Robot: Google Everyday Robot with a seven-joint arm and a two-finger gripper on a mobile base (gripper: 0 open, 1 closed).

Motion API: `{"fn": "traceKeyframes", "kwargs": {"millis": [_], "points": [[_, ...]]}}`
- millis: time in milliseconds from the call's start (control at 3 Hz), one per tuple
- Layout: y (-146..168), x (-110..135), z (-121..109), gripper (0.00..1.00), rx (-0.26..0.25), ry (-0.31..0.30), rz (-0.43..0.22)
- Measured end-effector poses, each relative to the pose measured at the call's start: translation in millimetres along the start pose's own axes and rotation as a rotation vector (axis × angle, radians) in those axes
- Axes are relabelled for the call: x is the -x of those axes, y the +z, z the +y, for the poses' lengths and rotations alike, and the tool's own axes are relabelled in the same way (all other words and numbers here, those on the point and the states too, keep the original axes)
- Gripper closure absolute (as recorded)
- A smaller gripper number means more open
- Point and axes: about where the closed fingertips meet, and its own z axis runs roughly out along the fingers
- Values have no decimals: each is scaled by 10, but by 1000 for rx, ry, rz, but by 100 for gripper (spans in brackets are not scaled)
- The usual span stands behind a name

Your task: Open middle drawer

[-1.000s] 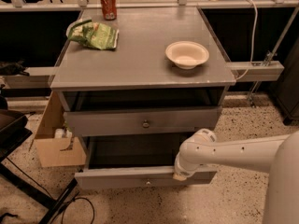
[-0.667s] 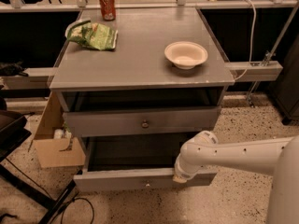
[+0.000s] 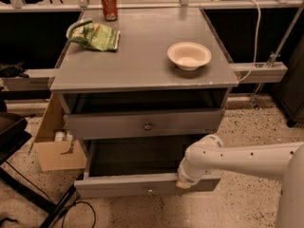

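The middle drawer (image 3: pixel 123 186) is the low, wide grey front with a small round knob (image 3: pixel 150 190). It stands pulled well out of the grey cabinet (image 3: pixel 142 65), and its dark inside (image 3: pixel 137 158) shows. My white arm (image 3: pixel 237 159) reaches in from the right. My gripper (image 3: pixel 183 183) is at the top edge of that drawer's front, right of the knob, mostly hidden under the wrist. Above it, another grey drawer front (image 3: pixel 114 125) with a knob (image 3: pixel 147 126) stands slightly out.
On the cabinet top are a white bowl (image 3: pixel 189 55), a green chip bag (image 3: pixel 95 35) and a red can (image 3: pixel 109 4). A cardboard box (image 3: pixel 57 148) stands left of the cabinet. Black cables (image 3: pixel 76 213) and a dark frame (image 3: pixel 19 184) lie at lower left. The floor is speckled.
The middle drawer's front and my wrist sit slightly lower and nearer in view than a second ago. Nothing on the cabinet top has moved.
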Motion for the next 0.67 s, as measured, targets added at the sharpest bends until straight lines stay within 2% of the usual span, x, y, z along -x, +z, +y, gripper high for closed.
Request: {"fn": "traceKeyframes", "kwargs": {"millis": [333, 667], "points": [[-25, 16, 2, 100, 0, 0, 0], [-25, 16, 2, 76, 0, 0, 0]]}}
